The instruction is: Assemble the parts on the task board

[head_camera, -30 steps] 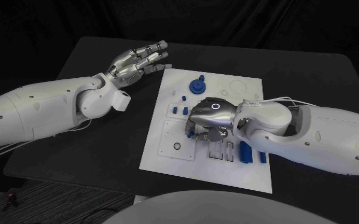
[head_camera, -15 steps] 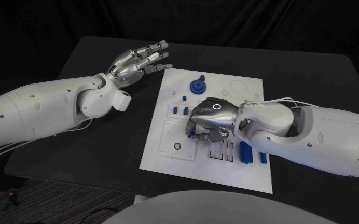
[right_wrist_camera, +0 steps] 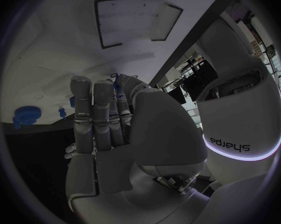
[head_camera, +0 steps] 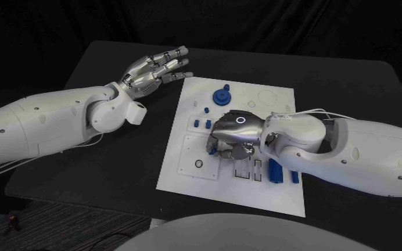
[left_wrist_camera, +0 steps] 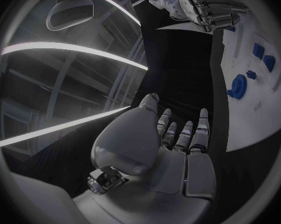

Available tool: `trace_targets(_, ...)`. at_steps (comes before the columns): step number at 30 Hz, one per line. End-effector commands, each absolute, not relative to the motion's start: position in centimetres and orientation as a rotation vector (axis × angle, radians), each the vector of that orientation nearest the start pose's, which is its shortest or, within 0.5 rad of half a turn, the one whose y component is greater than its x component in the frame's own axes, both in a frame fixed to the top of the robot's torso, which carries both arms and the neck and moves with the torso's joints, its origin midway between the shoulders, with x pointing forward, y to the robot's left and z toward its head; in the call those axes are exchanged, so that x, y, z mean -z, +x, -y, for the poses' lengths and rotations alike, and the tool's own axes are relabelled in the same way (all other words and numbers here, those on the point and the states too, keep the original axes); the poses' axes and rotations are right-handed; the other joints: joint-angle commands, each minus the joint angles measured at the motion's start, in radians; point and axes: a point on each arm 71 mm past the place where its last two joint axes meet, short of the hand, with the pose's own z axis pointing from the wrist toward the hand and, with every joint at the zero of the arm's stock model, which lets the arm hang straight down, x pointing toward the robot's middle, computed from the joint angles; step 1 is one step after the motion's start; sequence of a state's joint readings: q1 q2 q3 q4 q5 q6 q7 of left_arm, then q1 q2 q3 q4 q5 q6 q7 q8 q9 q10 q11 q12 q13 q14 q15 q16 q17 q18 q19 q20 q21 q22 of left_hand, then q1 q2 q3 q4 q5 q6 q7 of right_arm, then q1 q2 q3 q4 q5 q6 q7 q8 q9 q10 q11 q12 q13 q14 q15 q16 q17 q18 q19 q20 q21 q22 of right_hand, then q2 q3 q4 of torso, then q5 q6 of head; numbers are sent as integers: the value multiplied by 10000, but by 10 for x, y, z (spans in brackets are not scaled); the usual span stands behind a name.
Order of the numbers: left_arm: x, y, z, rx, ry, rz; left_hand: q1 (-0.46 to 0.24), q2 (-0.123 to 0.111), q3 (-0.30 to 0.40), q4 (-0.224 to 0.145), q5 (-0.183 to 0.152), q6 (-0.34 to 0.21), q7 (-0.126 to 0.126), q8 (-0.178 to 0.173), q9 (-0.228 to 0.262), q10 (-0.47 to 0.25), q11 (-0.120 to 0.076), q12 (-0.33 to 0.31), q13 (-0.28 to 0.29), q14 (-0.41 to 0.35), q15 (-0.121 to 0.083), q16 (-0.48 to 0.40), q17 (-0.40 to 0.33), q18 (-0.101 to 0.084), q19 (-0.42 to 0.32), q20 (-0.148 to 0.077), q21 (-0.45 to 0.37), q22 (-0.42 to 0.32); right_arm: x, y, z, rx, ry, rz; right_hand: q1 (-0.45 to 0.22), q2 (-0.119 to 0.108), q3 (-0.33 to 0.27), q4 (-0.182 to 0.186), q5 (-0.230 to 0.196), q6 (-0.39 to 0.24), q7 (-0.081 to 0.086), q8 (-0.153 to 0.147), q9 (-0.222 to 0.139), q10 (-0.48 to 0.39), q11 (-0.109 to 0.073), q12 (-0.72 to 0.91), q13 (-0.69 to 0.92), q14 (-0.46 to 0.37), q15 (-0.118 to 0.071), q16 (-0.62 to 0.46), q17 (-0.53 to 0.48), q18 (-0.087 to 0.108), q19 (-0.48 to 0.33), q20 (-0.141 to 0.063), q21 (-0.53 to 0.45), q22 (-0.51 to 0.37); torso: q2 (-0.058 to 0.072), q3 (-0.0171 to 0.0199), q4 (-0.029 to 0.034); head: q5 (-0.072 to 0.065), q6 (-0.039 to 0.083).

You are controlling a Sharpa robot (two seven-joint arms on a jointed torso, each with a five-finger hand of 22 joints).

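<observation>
- Working mid-board, the right hand (head_camera: 233, 136) curls its fingers (right_wrist_camera: 93, 119) down; what they clamp, I cannot tell.
- Left hand (head_camera: 155, 70) hovers, fingers apart.
- Several blue parts (head_camera: 275, 171) lie loose on the task board (head_camera: 272, 196); much seems left.

The table is viewed from above by the head camera, the task board (head_camera: 230, 140) lying at frame centre. Each wrist camera is set close behind its own hand. The board (left_wrist_camera: 252, 84) is shared.

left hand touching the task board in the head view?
No. The left hand hangs open above the black table, just off the far-left corner of the task board, its fingers spread and holding nothing.
</observation>
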State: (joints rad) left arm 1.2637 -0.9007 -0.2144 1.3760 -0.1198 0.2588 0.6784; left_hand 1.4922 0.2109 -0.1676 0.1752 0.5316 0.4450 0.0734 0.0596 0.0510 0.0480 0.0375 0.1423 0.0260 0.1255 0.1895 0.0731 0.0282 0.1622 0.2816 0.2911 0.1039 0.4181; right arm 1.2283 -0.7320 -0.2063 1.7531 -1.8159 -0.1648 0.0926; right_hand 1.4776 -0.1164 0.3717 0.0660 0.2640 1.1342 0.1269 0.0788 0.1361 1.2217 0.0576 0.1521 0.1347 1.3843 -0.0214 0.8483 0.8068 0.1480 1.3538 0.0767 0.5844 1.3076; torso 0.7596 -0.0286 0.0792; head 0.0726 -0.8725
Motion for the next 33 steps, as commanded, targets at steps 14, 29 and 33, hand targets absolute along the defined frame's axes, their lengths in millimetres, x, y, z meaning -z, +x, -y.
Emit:
trace_targets(14,192,482,-258,20012,-7658,-14618,34,81,70,16,-25,81,40,49,19,-30,74,5,5,-34,14,54,4,73,-6,-15,4,-30,213,382,73,-9168,-9395,-15987,-26,65,-51,-141,-293,-73,9,5,-67,-257,51,154,151,-187,38,-20,-38,20,-159,67,-251,597,9,6,-1,-22,-1)
trace_targets(29,193,482,-258,19986,-7689,-14650,21,105,90,26,-32,128,57,63,25,-27,93,19,8,-30,18,63,6,71,-7,-15,1,-42,202,382,78,-9124,-9432,-15752,-136,477,-121,-136,199,360,-128,249,156,-214,-58,435,319,-130,-39,115,31,4,-76,2,-97,649,-1,14,-14,-15,-1)
trace_targets(33,193,482,-258,19989,-7690,-14658,15,110,94,30,-36,136,61,65,26,-27,97,22,9,-28,19,66,7,71,-4,-15,1,-42,200,383,78,-8918,-9508,-15908,-219,584,-112,-86,250,279,-117,212,171,-303,-32,433,325,-182,-16,53,-34,19,-133,13,-279,612,-1,10,-12,-20,-1)
